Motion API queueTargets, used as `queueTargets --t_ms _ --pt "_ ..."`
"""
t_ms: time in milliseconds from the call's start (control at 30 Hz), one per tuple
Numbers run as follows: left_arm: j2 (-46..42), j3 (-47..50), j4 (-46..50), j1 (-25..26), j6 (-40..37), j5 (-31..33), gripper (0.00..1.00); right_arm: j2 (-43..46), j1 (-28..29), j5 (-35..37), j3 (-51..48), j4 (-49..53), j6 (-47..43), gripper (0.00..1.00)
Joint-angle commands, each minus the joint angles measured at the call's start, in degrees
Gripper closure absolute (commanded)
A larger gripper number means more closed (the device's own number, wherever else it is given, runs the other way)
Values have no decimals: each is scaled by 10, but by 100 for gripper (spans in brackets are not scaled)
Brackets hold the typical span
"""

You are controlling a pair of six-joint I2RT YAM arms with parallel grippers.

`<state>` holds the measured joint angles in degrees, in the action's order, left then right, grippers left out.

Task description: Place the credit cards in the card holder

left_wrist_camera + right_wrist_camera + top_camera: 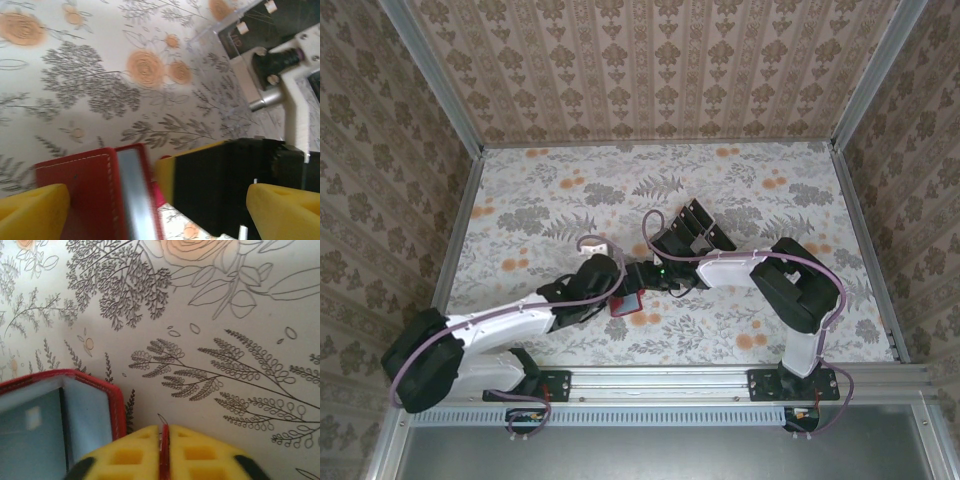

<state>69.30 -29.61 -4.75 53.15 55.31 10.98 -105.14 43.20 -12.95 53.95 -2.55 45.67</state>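
Right between the two arm tips, toward the near middle of the flower-printed table (520, 200), lies the one card holder (625, 305), a small red leather-like wallet. The left wrist view shows pale stitching along its edge and a smooth grey strip inside. The right wrist view adds something the other lacks: a pale blue lining in the open fold.

The right gripper (164, 447) has its ribbed yellow pads almost together, pinched on a thin red sliver. This is probably a flap of the wallet, though the close view leaves that unsure. The left gripper (157, 212) stands wide apart, one yellow finger at the wallet's left corner and the other well off to the right. The black body of the right gripper sits between them.

Beyond the wallet, a single clear plastic slotted tray (215, 30) holds the credit cards (692, 222), thin black rectangles with pale marks, standing tilted. From above about four can be counted, and the left wrist view catches two.
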Motion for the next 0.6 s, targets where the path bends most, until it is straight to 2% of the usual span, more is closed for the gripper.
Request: queueTargets --t_ms 0,67,167,567 --pt "32 -18 -37 15 15 12 0 40 -14 11 -21 24 0 66" --pt "52 -20 -53 23 20 14 0 68 -22 21 -33 33 -3 61" --pt "76 -21 -64 33 26 20 0 103 -35 29 -53 45 -4 59" --pt "114 10 -70 47 69 70 0 220 -43 47 -105 76 6 61"
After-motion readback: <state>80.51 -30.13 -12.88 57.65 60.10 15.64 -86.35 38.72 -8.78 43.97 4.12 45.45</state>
